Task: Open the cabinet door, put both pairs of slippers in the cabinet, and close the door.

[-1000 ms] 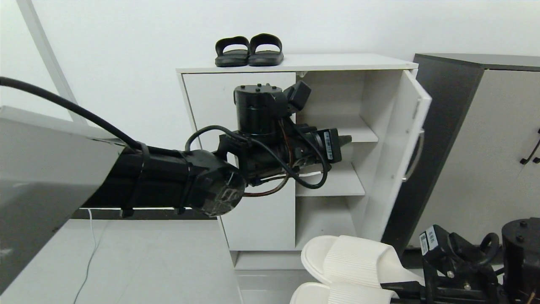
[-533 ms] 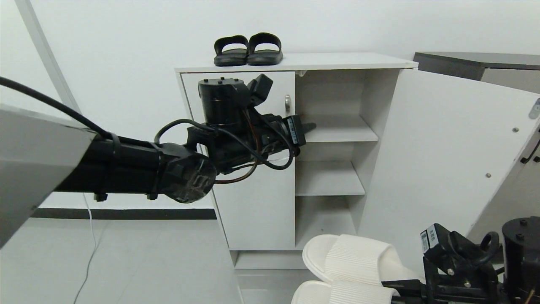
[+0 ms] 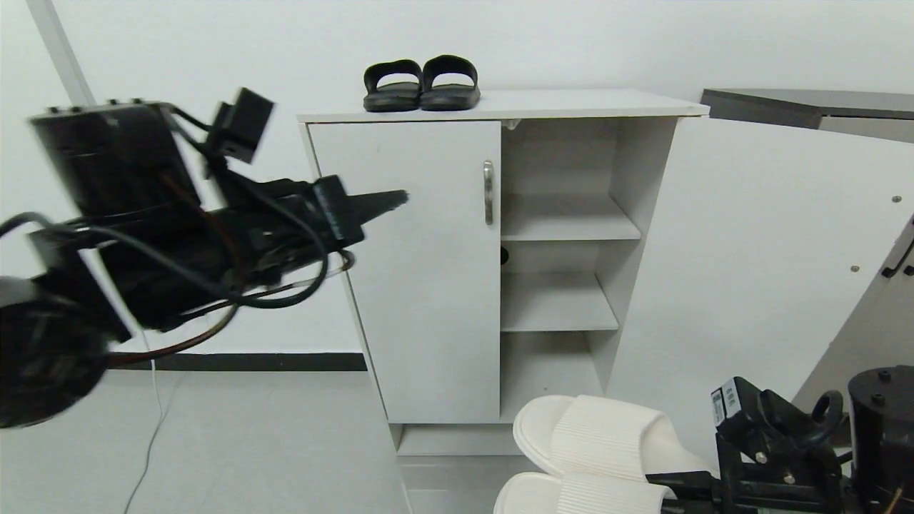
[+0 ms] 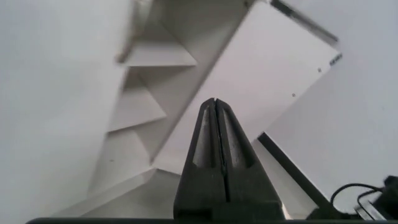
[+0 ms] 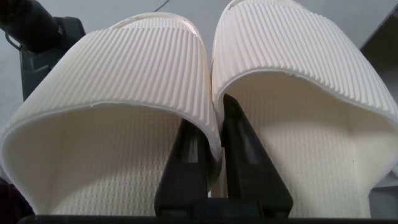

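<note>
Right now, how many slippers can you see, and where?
4. Two black slippers sit side by side on top of the cabinet. Two white slippers are clamped together in the right end effector, low in front of the open cabinet. The shut door could hide more.

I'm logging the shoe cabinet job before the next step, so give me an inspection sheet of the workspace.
Surface: grey floor in front of the white cabinet.
Job's things: right door swung wide open, left door closed; no slippers inside; black slippers on the cabinet top; white slippers held low in front.
Clutter: nothing seen.
Grippers: left gripper raised by the cabinet's left side, jaws shut, empty; right gripper jaws clamped on the white slippers' inner walls.
Cables: thin white cord down the wall to the floor.
Surroundings: white wall; dark grey cabinet behind the open door.
</note>
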Tool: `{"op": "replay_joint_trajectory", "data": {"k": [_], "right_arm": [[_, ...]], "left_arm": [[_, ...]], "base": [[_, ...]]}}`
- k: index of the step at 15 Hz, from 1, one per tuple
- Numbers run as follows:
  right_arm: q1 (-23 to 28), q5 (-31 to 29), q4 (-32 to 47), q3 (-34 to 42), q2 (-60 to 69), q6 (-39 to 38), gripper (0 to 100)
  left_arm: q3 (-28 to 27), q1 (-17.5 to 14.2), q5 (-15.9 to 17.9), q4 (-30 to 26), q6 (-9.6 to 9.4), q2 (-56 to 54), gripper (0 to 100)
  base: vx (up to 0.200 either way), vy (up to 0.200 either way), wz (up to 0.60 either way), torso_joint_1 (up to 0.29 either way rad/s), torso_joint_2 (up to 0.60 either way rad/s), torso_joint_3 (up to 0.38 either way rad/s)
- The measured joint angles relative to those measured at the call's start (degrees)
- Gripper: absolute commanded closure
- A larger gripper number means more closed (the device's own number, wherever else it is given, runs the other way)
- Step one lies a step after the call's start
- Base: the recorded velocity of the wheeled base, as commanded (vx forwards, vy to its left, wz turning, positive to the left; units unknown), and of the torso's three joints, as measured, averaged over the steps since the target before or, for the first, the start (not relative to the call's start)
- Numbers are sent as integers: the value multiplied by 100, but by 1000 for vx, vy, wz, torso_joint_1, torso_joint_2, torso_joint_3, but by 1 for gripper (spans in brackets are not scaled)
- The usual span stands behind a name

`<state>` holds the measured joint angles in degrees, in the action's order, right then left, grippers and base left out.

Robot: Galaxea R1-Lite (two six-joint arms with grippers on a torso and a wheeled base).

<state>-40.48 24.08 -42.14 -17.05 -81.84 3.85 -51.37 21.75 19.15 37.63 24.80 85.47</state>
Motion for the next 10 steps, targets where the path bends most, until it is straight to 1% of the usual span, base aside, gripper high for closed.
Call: {"op": "replay_joint_trajectory", "data": {"k": [2,4,6,8,9,10], "right_arm": [[-2,0,-9,0,6,0,100],[0,0,-9,0,6,0,100],[0,-2,-11,0,2,0,100],[0,0,-6,0,-9,0,100],[-2,-2,-6,0,-16,0,100],[2,-10,-2,0,-28,0,100]], "left_arm": [[796,-522,2,-293,-4,-1104,100],[1447,-1025,0,-983,-22,-2345,100],[1844,-1346,-5,-2248,-39,-3701,100],[2055,-1542,-35,-3900,-57,-5110,100],[2138,-1608,-110,-4557,-68,-5749,100],[2258,-1679,-312,-5093,-104,-6348,100]], "base": [[0,0,0,0,0,0],[0,0,0,0,0,0],[0,0,0,0,0,0],[0,0,0,0,0,0],[0,0,0,0,0,0],[0,0,0,0,0,0]]}}
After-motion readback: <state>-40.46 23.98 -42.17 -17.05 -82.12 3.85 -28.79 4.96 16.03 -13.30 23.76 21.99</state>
